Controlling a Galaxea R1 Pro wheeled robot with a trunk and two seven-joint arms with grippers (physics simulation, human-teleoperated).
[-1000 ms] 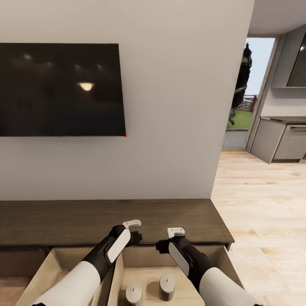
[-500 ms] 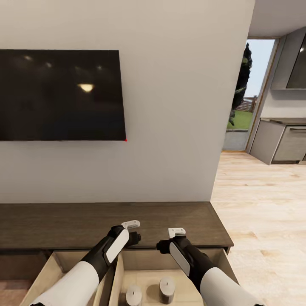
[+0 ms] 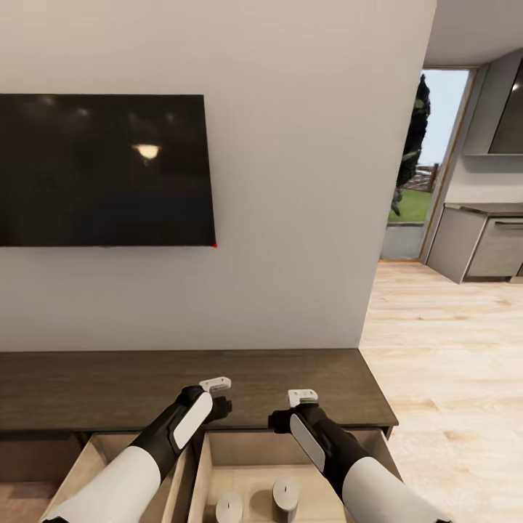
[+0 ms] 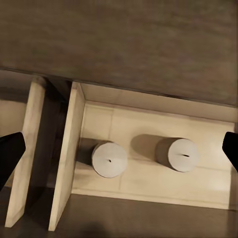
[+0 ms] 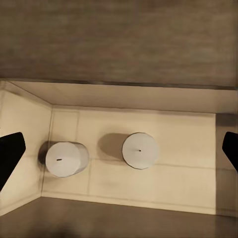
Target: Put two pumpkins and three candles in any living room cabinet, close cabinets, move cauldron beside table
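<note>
the robot stands close up to the long dark cabinet point(image 3: 218, 381) under the black television point(image 3: 105, 171) on the pale wall; two of the cabinet's drawers are pulled out toward it, and the right drawer point(image 3: 218, 465) holds two candles point(image 3: 285, 497) standing upright, near each other but apart, on its pale wood floor; the left wrist view looks down on the same pair point(image 4: 109, 159) past the divider between the drawers; the right wrist view has them too point(image 5: 140, 150).

the left tool point(image 3: 216, 396) hovers above the cabinet's front edge, its dark tips at the far sides of its own view, so it stands wide and empty; the right tool point(image 3: 287, 410) hangs over the right drawer, likewise wide and empty.

by my reckoning this is the stowing step, with two candles already put away and nothing in either tool; i see no third candle, pumpkin or black pot from here; the next move would call for drawing the arms back clear of the drawers and going for the remaining things, leaving the drawers open to take them; shutting comes last, and a careless push could topple the candles.
</note>
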